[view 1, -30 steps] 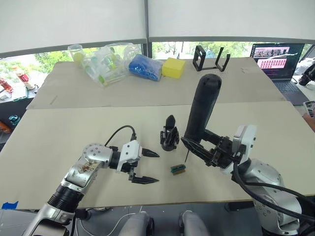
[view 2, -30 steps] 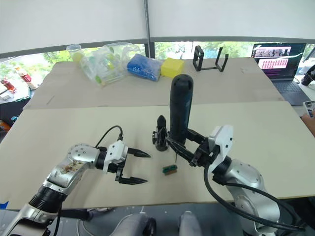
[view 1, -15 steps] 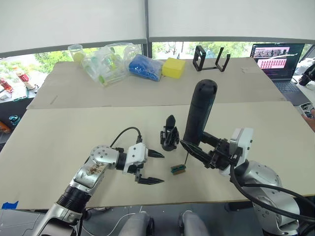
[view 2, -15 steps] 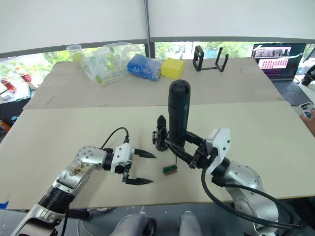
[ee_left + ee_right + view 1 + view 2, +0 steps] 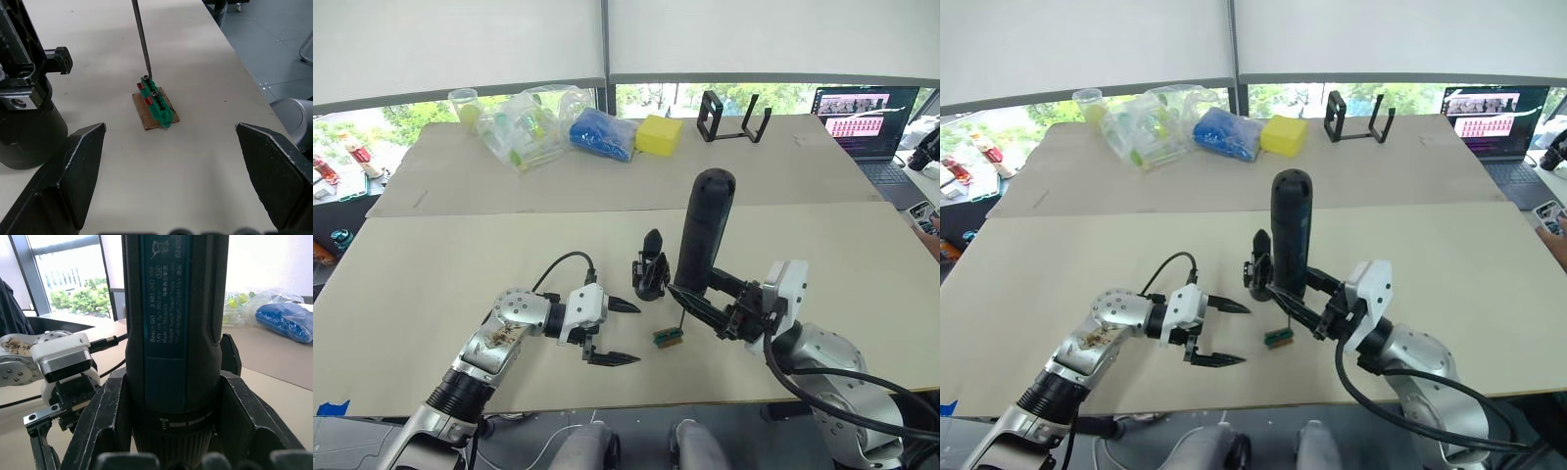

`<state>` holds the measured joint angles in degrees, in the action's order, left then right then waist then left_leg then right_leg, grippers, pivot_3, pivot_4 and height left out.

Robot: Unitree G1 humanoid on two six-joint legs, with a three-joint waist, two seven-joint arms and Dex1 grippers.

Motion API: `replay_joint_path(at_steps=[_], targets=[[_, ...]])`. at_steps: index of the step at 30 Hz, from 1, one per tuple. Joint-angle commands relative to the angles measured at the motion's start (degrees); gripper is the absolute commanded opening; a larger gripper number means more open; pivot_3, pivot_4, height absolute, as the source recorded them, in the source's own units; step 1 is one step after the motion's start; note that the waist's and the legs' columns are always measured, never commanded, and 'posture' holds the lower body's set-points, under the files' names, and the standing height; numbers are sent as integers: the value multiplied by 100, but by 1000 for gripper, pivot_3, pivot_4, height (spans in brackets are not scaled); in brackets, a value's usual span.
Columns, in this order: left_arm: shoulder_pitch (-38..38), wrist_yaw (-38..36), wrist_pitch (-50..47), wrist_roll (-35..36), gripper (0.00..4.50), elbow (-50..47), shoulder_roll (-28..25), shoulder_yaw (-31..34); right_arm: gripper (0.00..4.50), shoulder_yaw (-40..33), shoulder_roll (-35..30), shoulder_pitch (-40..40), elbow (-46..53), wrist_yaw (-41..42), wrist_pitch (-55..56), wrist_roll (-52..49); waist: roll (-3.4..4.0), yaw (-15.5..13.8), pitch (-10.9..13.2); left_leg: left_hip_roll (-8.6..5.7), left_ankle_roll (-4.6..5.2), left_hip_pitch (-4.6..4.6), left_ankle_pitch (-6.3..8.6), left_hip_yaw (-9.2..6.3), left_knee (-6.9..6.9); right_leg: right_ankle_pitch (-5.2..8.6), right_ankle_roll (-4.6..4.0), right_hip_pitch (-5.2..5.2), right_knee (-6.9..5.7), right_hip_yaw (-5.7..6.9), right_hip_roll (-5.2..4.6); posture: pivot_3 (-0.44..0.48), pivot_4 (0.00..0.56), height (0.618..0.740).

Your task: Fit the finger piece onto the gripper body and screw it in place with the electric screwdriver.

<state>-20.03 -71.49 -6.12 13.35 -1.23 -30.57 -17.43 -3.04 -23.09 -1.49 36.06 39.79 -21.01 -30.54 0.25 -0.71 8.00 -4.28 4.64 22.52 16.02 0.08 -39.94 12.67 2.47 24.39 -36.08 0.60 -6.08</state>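
Two fingers of the right gripper (image 5: 710, 305) clamp the electric screwdriver (image 5: 701, 235) upright, its thin metal bit apparently touching the small green-and-brown block (image 5: 155, 100). Just left stands the gripper body (image 5: 650, 270) on the beige table (image 5: 431, 274). The left gripper (image 5: 612, 333) hovers nearby, smooth black fingers spread apart.

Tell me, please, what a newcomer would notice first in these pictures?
The tall black screwdriver stands upright in the right gripper at the table's middle, its bit tip on a small green block. Just left of it sits the gripper body, and the left gripper hovers open nearby.
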Motion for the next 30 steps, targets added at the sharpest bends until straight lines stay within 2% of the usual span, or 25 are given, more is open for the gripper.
replay_joint_path(at_steps=[1, 30], targets=[[-106, 8, 78, 18, 4500, -57, 25, 35, 1913, -68, -5, 75, 188, 10, 308, -83, 0, 1, 0, 0, 0, 0, 0, 0, 0, 0, 0, 0, 0, 0, 0, 0, 150, 740], [-196, 46, 138, -23, 4500, 61, 76, 25, 1913, -10, -335, -21, 275, 87, 59, -389, -2, -2, 1, 0, 3, 0, 2, 0, 0, 0, 0, -2, 2, 0, -1, 0, 150, 740]])
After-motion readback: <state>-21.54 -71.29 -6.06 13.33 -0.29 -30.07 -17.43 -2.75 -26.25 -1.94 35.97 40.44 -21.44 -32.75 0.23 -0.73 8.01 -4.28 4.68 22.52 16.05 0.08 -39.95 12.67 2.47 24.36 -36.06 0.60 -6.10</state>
